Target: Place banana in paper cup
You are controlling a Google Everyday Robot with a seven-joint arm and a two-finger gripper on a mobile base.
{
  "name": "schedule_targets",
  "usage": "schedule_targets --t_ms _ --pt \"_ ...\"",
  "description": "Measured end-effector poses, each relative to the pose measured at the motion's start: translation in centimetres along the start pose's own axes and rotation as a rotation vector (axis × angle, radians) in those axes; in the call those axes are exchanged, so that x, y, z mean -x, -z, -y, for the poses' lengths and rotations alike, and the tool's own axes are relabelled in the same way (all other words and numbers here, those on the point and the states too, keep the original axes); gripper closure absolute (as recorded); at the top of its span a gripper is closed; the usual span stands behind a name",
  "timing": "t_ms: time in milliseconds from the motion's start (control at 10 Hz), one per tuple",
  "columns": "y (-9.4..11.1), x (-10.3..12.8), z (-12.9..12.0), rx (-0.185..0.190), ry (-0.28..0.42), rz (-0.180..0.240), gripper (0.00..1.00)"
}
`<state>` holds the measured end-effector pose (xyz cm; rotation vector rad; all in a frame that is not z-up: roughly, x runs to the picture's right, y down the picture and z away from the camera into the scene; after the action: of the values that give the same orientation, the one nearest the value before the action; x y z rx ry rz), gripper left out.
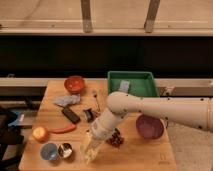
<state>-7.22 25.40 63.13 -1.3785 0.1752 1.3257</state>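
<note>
Down at the front edge of the bench (pixel 145 150), just right of the blue cup (pixel 48 151), I see the end effector (pixel 90 150) reaching low at the end of the white arm (pixel 150 110); whether it is parted or closed I cannot tell; a pale yellowish shape sits right at its tip, and I cannot tell if that is the banana, the paper cup or both. Touching the blue cup's right side stands the shiny metal cup (pixel 65 149); just above-left of it lies the orange fruit (pixel 40 133), with the red pepper (pixel 62 130) beside; far right of the blue cup sits a purple bowl (pixel 149 126); well above it, a red bowl (pixel 74 84) and a green bin (pixel 132 83).
</note>
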Motion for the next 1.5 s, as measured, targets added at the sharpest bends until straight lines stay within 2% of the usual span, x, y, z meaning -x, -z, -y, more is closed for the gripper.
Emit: schedule_targets --t_ms 100,800,900,1200,1500 --pt "0.0 0.0 0.0 0.0 0.0 0.0 0.3" --pt "0.1 0.3 -0.3 -0.014 0.014 0.013 0.29" --pt "0.6 0.4 -0.4 -0.021 0.018 0.028 0.29" --pt "3.6 1.6 -1.1 -0.052 0.048 0.119 0.29" --pt "6.6 3.1 -1.9 -0.118 0.088 0.203 0.29"
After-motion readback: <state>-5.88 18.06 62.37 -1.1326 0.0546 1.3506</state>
